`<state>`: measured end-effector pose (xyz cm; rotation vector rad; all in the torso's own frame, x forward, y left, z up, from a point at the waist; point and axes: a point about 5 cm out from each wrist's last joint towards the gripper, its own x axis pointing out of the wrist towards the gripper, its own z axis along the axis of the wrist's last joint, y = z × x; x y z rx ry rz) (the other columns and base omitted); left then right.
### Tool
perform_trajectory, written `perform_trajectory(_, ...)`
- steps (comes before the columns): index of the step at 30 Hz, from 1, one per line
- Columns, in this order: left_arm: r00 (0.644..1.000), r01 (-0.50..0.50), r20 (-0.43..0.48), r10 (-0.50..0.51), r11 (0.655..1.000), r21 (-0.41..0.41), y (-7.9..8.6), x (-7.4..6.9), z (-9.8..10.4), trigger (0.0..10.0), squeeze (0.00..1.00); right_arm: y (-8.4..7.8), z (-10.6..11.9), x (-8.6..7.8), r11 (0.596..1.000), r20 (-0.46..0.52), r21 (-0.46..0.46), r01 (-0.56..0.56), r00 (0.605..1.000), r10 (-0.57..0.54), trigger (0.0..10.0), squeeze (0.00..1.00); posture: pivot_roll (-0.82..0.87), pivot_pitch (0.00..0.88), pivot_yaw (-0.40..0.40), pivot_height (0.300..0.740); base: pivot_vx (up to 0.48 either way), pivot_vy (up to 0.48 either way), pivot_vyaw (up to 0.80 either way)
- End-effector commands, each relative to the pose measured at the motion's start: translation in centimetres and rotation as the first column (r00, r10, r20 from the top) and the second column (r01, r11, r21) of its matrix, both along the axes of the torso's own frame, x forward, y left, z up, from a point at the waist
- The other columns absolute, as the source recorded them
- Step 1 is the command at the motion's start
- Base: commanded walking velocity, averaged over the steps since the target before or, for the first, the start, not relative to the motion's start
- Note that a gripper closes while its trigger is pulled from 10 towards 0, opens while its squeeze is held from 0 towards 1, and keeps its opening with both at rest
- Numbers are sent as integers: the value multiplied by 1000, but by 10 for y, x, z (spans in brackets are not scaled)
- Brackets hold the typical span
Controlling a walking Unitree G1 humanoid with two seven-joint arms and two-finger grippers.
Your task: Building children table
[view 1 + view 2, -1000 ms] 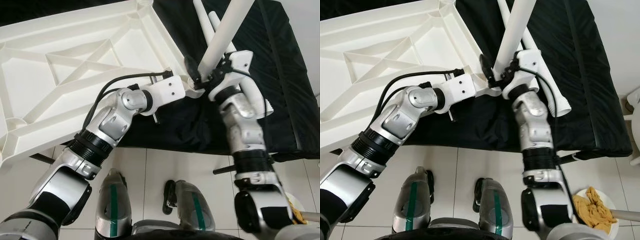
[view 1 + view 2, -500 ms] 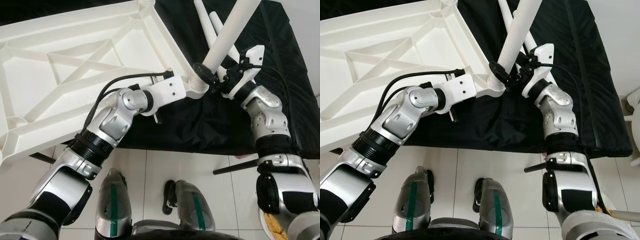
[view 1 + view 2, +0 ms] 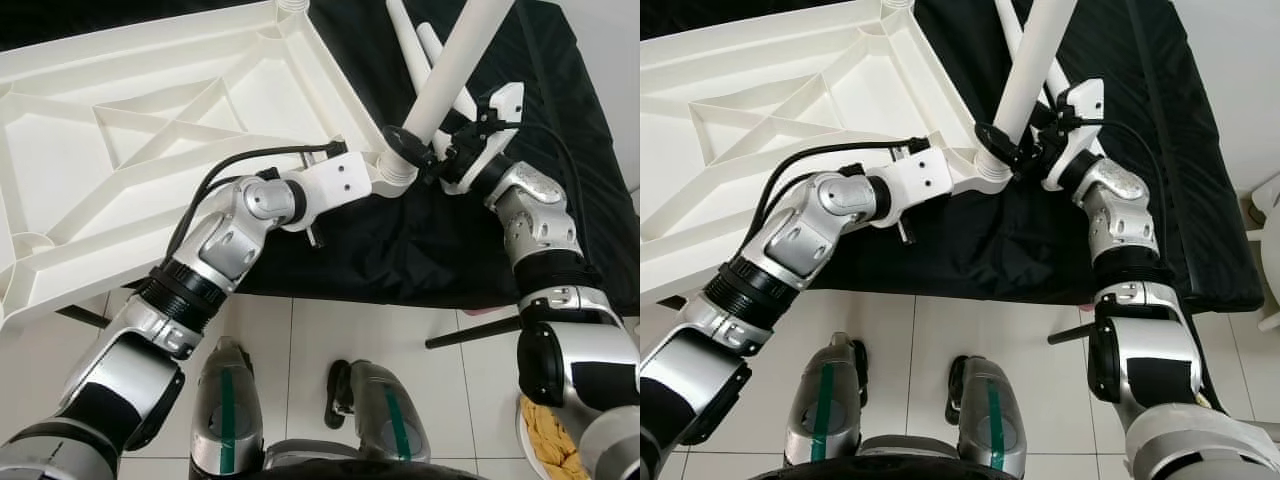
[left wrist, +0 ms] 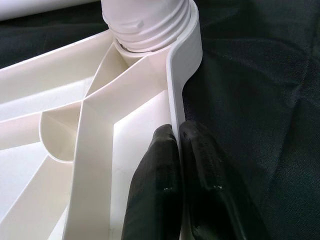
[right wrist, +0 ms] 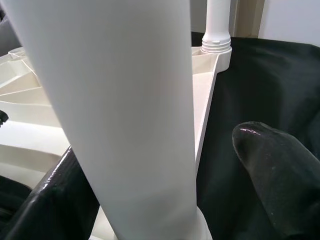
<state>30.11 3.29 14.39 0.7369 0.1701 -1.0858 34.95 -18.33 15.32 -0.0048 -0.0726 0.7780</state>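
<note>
The white plastic tabletop (image 3: 150, 130) lies upside down, partly on a black-covered surface. My left gripper (image 4: 177, 150) is shut on the tabletop's thin rim, just short of the near corner socket (image 3: 400, 172). A long white leg (image 3: 455, 60) stands tilted with its threaded base in that socket. My right gripper (image 3: 432, 160) is at the foot of this leg. In the right wrist view the leg (image 5: 125, 110) stands between the fingers. One finger lies against it, and the other finger (image 5: 280, 170) is apart, so the gripper is open.
Two spare white legs (image 3: 412, 45) lie on the black cloth (image 3: 560, 120) behind the standing one. Another leg (image 5: 218, 25) stands in the far corner socket. A dish of yellow cloth (image 3: 550, 450) sits on the tiled floor at the right, near a black rod (image 3: 470, 335).
My right forearm has swung out to the right and its wrist has turned around the foot of the leg. The leg leans a little further right. The left arm has not moved.
</note>
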Motion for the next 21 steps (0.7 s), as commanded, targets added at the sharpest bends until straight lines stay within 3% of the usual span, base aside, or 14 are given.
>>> perform_trajectory(1,999,29,40,-29,1000,-8,-5,-1,7,10000,0,-1,-4,0,1000,-10,-12,-10,1000,10,7961,0,53,38,-85,740,0,0,0)
perform_trajectory(2,999,30,41,-30,1000,-8,-6,0,7,10000,0,1,-5,0,1000,-12,-11,-14,1000,14,4980,0,53,37,-83,740,0,0,0)
perform_trajectory(4,999,31,41,-31,999,-8,-6,0,7,10000,0,1,-6,0,1000,-13,-10,-17,1000,17,5020,0,53,37,-83,740,0,0,0)
perform_trajectory(5,999,31,40,-31,999,-8,-6,0,7,10000,0,3,-8,0,1000,-11,-9,-22,1000,22,3176,0,55,38,-81,740,0,0,0)
perform_trajectory(6,999,31,40,-31,999,-8,-6,0,7,10000,0,3,-8,0,1000,-11,-9,-22,1000,22,3176,0,55,38,-81,740,0,0,0)
perform_trajectory(7,999,30,40,-30,1000,-6,-5,0,7,10000,0,3,-8,0,999,-12,-8,-31,999,31,0,0,56,37,-81,740,0,0,0)
perform_trajectory(16,999,31,39,-31,1000,-4,-5,-1,6,10000,0,1,-8,-3,999,-1,-12,-46,999,46,0,0,57,41,-86,740,0,0,0)
perform_trajectory(17,999,32,38,-32,999,-5,-5,-2,6,10000,0,2,-7,-3,999,3,-9,-46,999,46,10000,0,55,40,-89,740,0,0,0)
perform_trajectory(21,999,32,38,-32,999,-5,-5,-2,6,10000,0,3,-7,-4,999,2,-4,-40,999,40,10000,0,55,40,-90,740,0,0,0)
